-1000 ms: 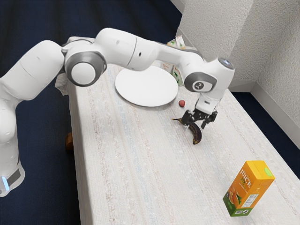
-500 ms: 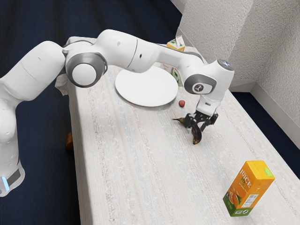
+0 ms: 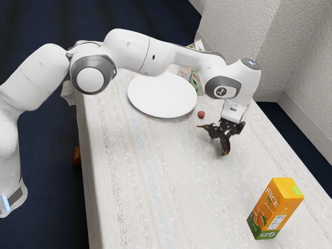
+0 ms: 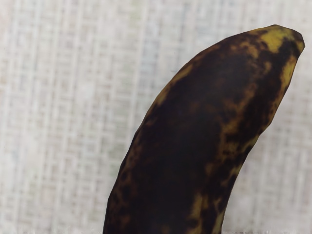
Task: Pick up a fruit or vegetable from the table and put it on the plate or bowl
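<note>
Banana (image 3: 225, 148) newly aloft in pincer (image 3: 223, 133), near plate (image 3: 162, 95)

I'm stretching my arm (image 3: 150, 54) out long, and it is coming in toward the claw from the exterior view's left. The big grey elbow joint (image 3: 92, 77) is sitting well back from the claw and higher than it. The forearm (image 3: 194, 61) is running across and dipping a little toward the wrist (image 3: 231, 85), which is hovering just above the claw. The hand is dropping from there. The claw (image 3: 224, 134) is pointing down, both jaws pressing from two sides on the banana (image 3: 225, 148), which is hanging just beneath the claw, tip downward.
</note>
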